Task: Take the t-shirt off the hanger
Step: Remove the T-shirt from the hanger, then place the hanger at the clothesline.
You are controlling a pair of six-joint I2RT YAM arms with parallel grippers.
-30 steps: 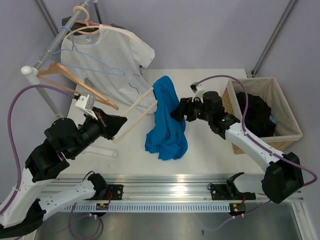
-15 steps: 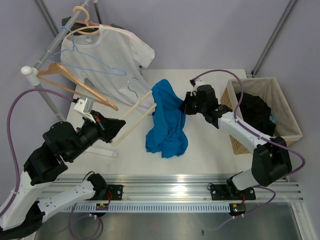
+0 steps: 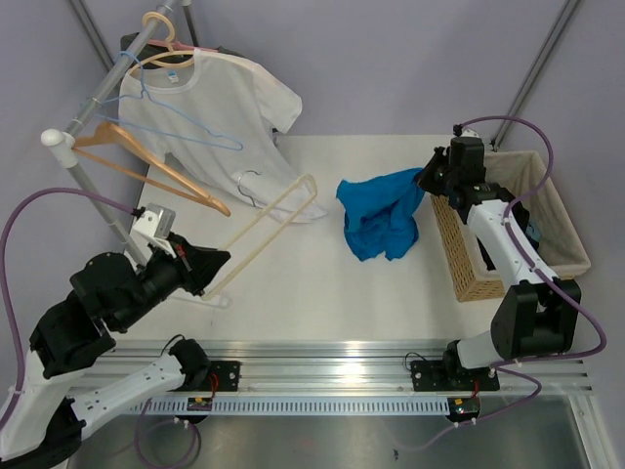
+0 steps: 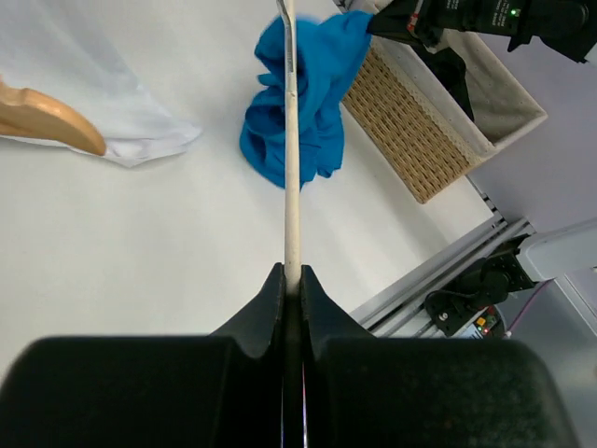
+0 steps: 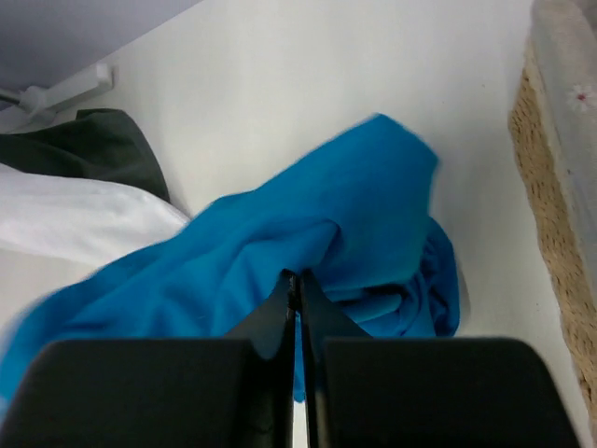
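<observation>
White counter (image 3: 312, 293) below me, and my right jaws are pressed together on a fold of the blue t-shirt (image 3: 381, 210), which hangs free beside the wicker basket (image 4: 410, 131). My left jaws pinch the bare hanger (image 4: 291, 187), its bar pointing at the shirt, well apart; my right arm is nearer the basket.

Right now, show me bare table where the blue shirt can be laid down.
Free: the table between the cream hanger and the blue t-shirt, through to the near edge. Crowded: by the white t-shirt and against the basket.
</observation>
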